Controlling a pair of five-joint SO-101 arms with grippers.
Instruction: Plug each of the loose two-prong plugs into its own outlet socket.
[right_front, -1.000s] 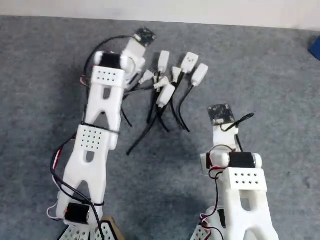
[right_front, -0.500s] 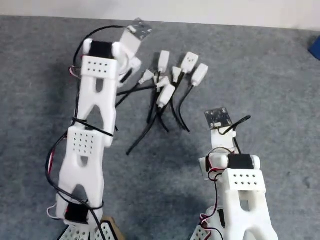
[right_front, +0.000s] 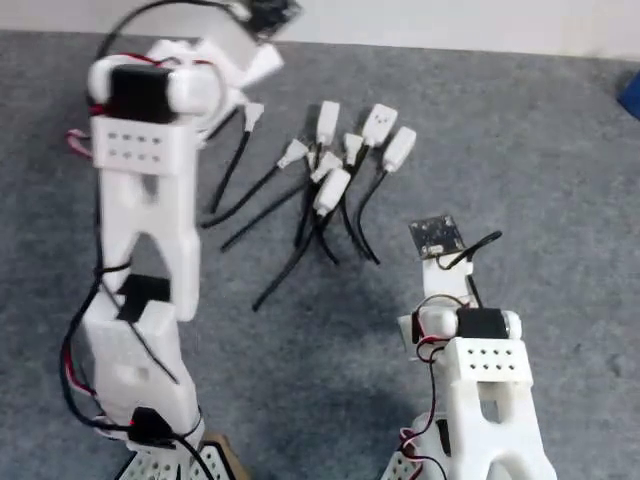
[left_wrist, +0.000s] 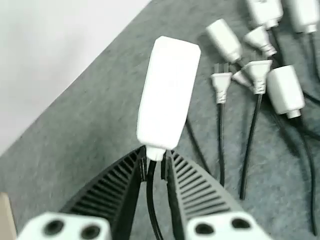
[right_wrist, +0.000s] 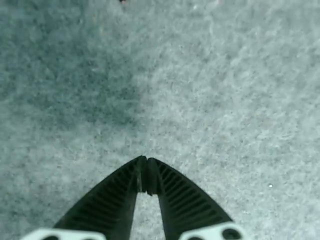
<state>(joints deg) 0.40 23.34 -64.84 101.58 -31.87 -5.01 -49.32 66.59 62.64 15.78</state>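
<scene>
My left gripper (left_wrist: 154, 161) is shut on the cord end of a white outlet socket (left_wrist: 167, 95) and holds it above the grey carpet. In the high view this socket (right_front: 262, 63) is near the back edge, at the tip of the raised left arm (right_front: 145, 150). A loose two-prong plug (left_wrist: 220, 81) with a black cord lies just past it, the same plug (right_front: 251, 114) in the high view. More white plugs and sockets (right_front: 345, 150) lie tangled at the back centre. My right gripper (right_wrist: 147, 181) is shut and empty over bare carpet.
Black cords (right_front: 300, 235) fan out from the pile towards the table's middle. The right arm (right_front: 480, 350) stands at the front right, short of the pile. A pale wall strip (right_front: 450, 25) borders the carpet at the back. A blue object (right_front: 632, 95) sits at the right edge.
The left arm has risen and swung back and to the left, lifting the socket out of the pile. One cord shifted towards the front. The right arm barely moved.
</scene>
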